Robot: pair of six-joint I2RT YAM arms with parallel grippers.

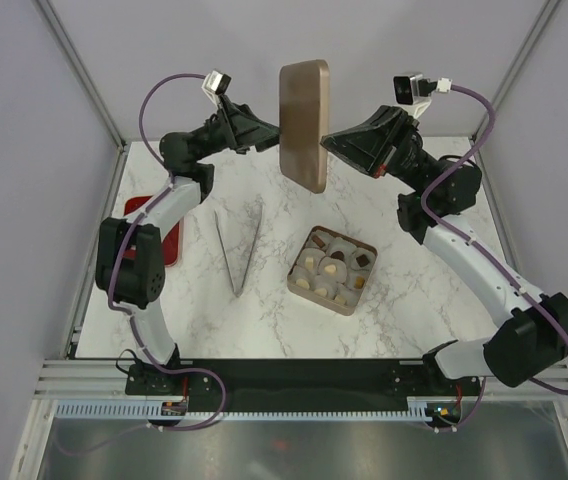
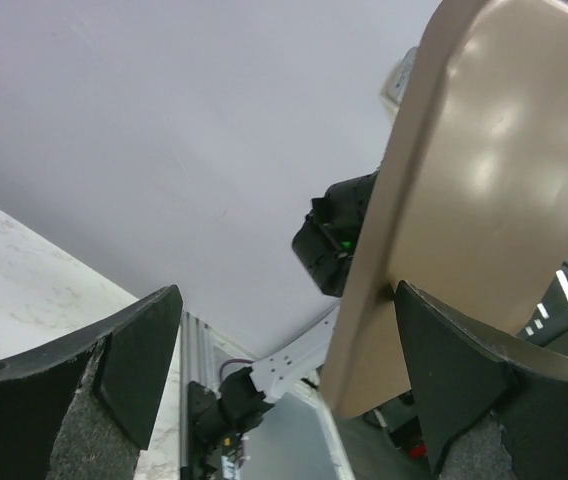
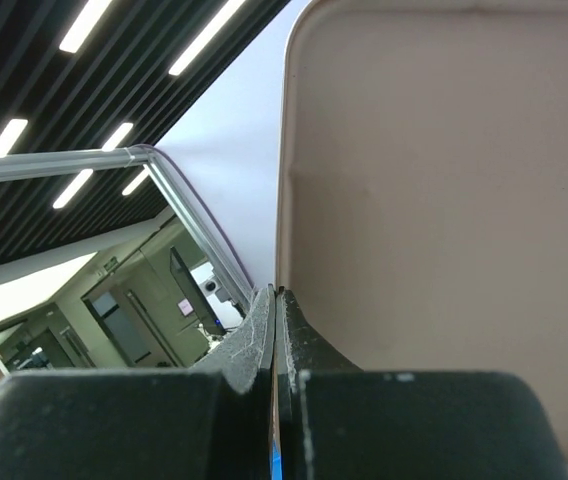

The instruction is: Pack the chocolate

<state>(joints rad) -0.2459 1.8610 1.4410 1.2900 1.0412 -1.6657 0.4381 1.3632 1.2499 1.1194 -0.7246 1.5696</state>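
Nearly done, we reckon: the chocolate (image 1: 332, 268) sits in the box (image 1: 295, 268) on the bench (image 1: 204, 320). Right jaws clamp the lid (image 1: 304, 120) up in the air, left jaws gape beside it. Closing's left.

Lab; framed test enclosure (image 1: 82, 75) (strip lights (image 3: 89, 22))

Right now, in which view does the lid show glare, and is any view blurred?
Left wrist view: soft bright patches of glare on the lid, and the near jaws are dark and slightly soft. Right wrist view: the lid is evenly lit, with no glare, but the ceiling lights are bright at upper left. Top view: sharp, evenly lit.
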